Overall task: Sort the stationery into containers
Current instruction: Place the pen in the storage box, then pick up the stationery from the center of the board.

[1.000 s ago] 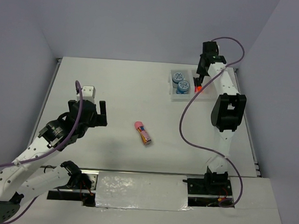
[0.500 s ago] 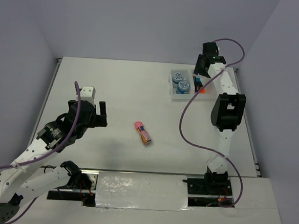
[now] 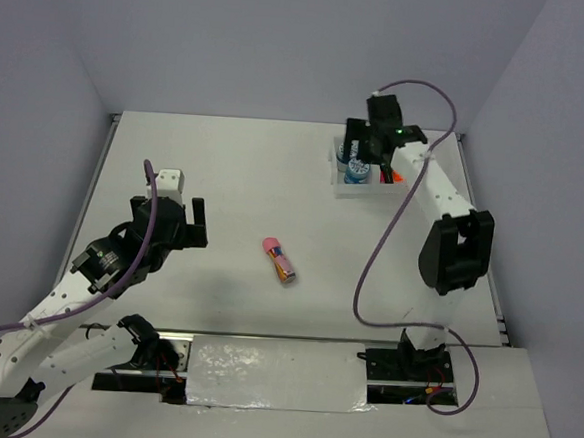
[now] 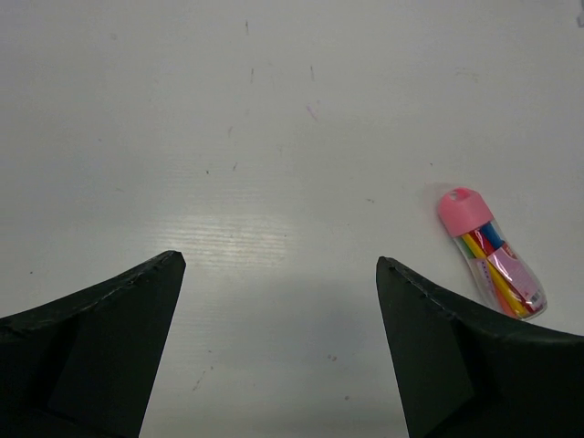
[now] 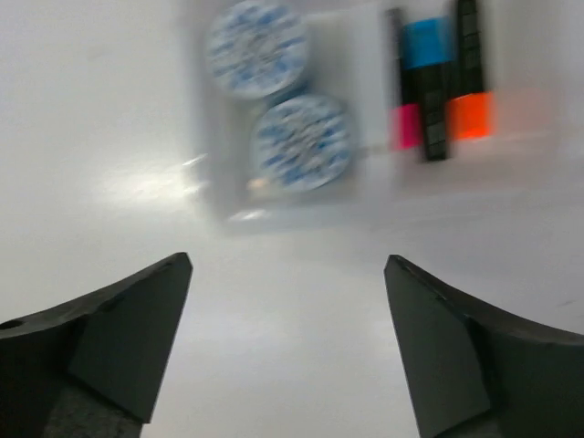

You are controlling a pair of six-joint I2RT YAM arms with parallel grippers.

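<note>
left gripper [image 3: 171,223] – jaws spread wide, nothing between | right gripper [image 3: 367,149] – jaws apart, empty, over the tray [image 3: 359,192] far right (rolls [image 5: 301,141] and highlighters [image 5: 436,100] lie inside) | pen tube – loose on table [image 3: 226,164], right of left jaws, long axis far-left to near-right, pink end far | judgement: left gripper nearer, right well apart

right wrist view blurred, tray [image 3: 359,190] partly hidden behind right arm [image 3: 427,184]

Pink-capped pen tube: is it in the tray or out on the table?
Out. The pen tube lies flat on the bare table near the middle, well apart from the tray at the far right.
</note>
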